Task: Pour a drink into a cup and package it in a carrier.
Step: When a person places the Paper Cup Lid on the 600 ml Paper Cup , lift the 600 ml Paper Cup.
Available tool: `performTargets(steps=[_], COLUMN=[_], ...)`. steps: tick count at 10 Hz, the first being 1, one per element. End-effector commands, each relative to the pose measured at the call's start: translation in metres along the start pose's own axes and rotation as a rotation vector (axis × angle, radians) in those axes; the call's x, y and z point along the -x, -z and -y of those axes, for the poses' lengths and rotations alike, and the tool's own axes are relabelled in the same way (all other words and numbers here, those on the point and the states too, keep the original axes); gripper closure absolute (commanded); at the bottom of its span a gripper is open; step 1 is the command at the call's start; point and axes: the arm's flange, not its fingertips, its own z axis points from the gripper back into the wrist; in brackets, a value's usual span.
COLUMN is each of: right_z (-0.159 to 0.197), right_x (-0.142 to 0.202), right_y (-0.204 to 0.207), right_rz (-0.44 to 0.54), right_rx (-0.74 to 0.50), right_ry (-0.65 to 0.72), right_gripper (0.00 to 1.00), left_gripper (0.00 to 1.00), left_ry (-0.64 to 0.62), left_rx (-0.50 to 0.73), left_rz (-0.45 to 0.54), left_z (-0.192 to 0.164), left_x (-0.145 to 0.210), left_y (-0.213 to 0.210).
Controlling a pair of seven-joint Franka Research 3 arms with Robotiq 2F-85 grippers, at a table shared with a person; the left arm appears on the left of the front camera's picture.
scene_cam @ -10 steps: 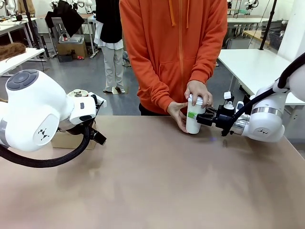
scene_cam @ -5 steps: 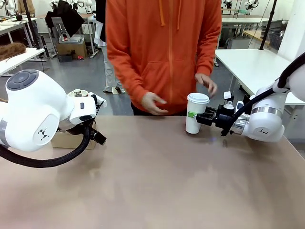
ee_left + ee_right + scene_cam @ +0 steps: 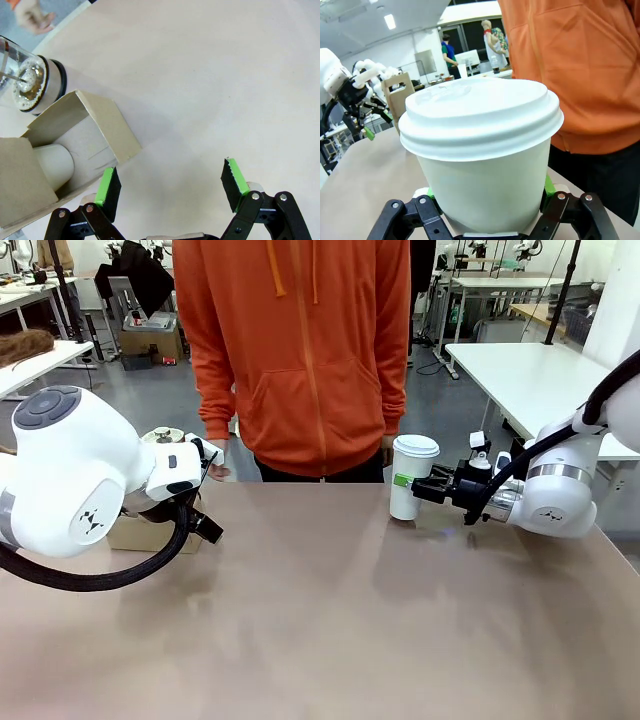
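Gripping the cup [image 3: 413, 475] around its wall below the lid [image 3: 416, 445], the right claw [image 3: 406, 481] is closed with its jaws pressed against opposite sides. The cup appears to rest with its base on the far side of the tabletop [image 3: 330, 620], just in front of the person [image 3: 300, 360] in the orange hoodie. The left claw [image 3: 170, 185] hangs open and empty over bare tabletop, just beside the carrier [image 3: 107, 125], which sits well apart from the cup at the other end. One slot of the carrier already holds a white cup [image 3: 52, 165], and a glass jug [image 3: 27, 82] stands against the carrier's far side.

With the lid on, I cannot see how full the cup is. If it holds a drink it will be bottom-heavy and will slosh when tipped or jerked. Paper walls are thin and buckle under a hard squeeze, which could pop the lid or push liquid out, so a light, even grip suits it. The best place to hold it is the middle to lower wall, clear of the lid's rim, keeping the cup upright. The smooth, tapered paper can slide downward through the jaws, so moving it slowly and level across to the open slot looks safest.
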Motion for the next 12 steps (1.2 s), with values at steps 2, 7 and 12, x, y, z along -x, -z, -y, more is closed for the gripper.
performTargets(steps=[2,7,12], right_z=[-0.005,-0.034,-0.121], right_x=[-0.005,-0.080,-0.205], right_y=[0.002,-0.014,-0.024], right_rz=[0.008,-0.006,-0.020], right_rx=[-0.006,-0.012,0.005], right_ry=[-0.008,-0.064,-0.107], right_gripper=[0.19,0.19,0.19], left_gripper=[0.00,0.00,0.00], left_ry=[0.000,0.000,0.000], left_rx=[0.002,0.002,0.002], left_rz=[0.001,0.001,0.001], left_z=[0.000,0.000,0.000], left_x=[0.000,0.000,0.000], left_y=[0.000,0.000,0.000])
